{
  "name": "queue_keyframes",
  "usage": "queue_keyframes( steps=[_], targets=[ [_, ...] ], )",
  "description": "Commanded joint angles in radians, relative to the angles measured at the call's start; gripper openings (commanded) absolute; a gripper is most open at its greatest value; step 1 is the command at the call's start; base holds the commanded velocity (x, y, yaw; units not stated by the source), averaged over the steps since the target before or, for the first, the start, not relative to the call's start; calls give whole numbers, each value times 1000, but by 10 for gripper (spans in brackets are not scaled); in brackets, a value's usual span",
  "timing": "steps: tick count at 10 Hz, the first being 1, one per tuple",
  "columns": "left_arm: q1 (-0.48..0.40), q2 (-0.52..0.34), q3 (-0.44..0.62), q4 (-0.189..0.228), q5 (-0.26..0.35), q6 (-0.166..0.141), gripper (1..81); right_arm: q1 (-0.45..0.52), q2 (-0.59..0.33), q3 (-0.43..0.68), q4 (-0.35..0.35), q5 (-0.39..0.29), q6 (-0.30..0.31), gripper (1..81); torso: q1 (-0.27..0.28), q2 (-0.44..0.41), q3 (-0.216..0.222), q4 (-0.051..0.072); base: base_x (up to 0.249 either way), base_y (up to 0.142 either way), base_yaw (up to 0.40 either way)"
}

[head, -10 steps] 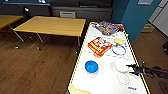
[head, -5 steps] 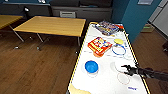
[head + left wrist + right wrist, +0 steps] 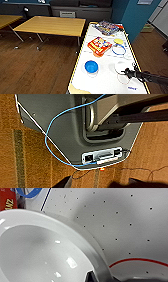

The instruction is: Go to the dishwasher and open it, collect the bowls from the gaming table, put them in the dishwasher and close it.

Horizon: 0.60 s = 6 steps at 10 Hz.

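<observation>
The long white-topped gaming table (image 3: 107, 75) with its dark, yellow-lined edge runs away from the camera in the head view, and the right arm reaches in over its near right part. The right tool (image 3: 124, 72) sits at the near rim of a pale white bowl (image 3: 120, 66), just above a red-rimmed ring (image 3: 123, 79) lying flat on the table; whether the tool is spread or pinching the rim I cannot tell. In the right wrist view that white bowl (image 3: 42, 250) looms large and glossy, with the red ring (image 3: 140, 260) on the speckled table surface beside it. A bright blue bowl (image 3: 91, 66) stands apart to the left, nearer the table's left edge. Farther along lie a red and yellow game box (image 3: 99, 45), a blue-rimmed ring (image 3: 118, 49), a small yellow disc (image 3: 118, 41) and a colourful game box (image 3: 108, 26) at the far end. A yellow-topped table (image 3: 53, 25) stands on the wooden floor (image 3: 37, 70) to the left. The left wrist view looks down on the robot's grey base with a blue cable (image 3: 53, 147); the left tool's state I cannot tell.
</observation>
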<state>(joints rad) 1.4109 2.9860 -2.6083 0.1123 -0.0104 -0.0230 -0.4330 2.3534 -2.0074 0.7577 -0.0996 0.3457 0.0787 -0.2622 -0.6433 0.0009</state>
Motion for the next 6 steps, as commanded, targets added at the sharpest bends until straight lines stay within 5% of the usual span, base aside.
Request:
queue_keyframes(
  steps=[1,4,6],
  targets=[
    [3,-1,4,-8,75,3,811,142,-69,41,15,-45,10,10,0,0,0,0,0,0,0],
    [1,1,4,-6,73,3,811,214,-271,231,2,-91,10,10,0,0,0,0,0,0,0],
    [0,-13,10,-5,52,3,811,200,-485,419,-84,-172,7,10,0,0,0,0,0,0,0]
  ],
)
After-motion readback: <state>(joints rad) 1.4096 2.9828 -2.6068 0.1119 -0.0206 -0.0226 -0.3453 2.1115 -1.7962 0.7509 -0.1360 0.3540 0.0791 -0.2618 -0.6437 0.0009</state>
